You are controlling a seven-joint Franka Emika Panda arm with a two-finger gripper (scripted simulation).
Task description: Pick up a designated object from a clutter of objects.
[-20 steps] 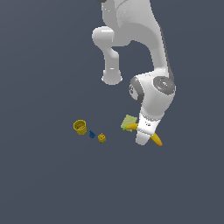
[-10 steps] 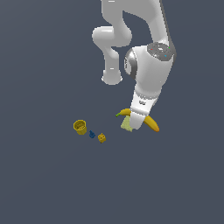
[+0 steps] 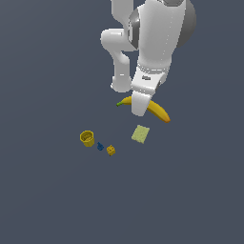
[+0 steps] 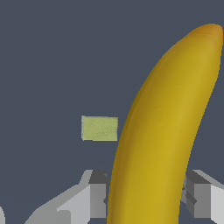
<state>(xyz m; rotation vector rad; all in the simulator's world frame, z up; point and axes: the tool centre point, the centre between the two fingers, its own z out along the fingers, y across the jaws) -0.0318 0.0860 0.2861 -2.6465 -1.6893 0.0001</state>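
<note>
- Dark grey-blue floor [image 3: 47,200] fills the scene; no walls or other furniture show in either view.
- Current step, as judged: the lift stage. The banana [image 3: 159,112] hangs in the gripper [image 3: 138,110] above the floor, with the other items lying lower in the exterior view.
- Position of the task object: its green stem tip points toward the exterior view's left, its blunt end toward the right; the gripper crosses it near the middle.
- Remaining clutter on the floor: pale green pad [image 3: 140,134], yellow cup [image 3: 86,138], tiny blue piece [image 3: 100,146], small yellow-orange cube [image 3: 111,150], all well apart from the banana.
- Jaw state: in the wrist view the two fingers [image 4: 94,194] stand partly apart, one on each side of the banana, clamped on its flanks.
- Next move, as judged: hold the clamp steady and keep the fruit level, since the long curved body could pivot between the pads.
</note>
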